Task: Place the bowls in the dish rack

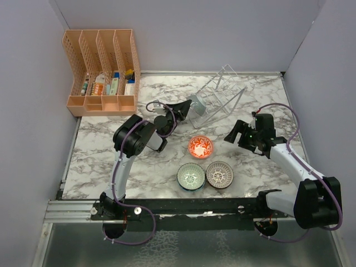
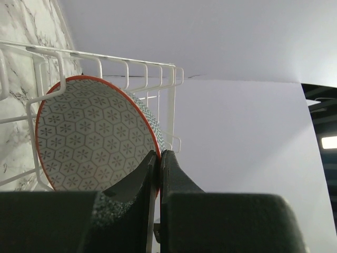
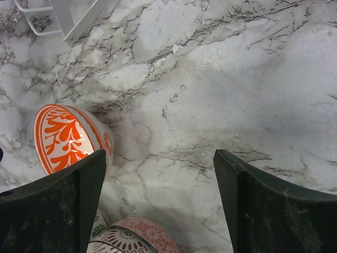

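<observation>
Hexagon-patterned bowl (image 2: 89,137) into dish rack (image 2: 171,105)
Left gripper (image 2: 159,158), lower centre, pinches its rim; seat it fully before you release; right gripper (image 3: 159,158) gapes empty.

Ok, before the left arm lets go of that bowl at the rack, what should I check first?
1. Left gripper shut on the rim of the hex-patterned bowl: ok.
2. That bowl on edge inside the wires of the dish rack: ok.
3. Bowl fully seated in a slot: cannot tell, its lower edge is hidden.
4. Right gripper open, empty, apart from the rack: ok.
5. Orange bowl, teal bowl and brown-grey bowl upright on the table, not yet loaded: ok.
</observation>
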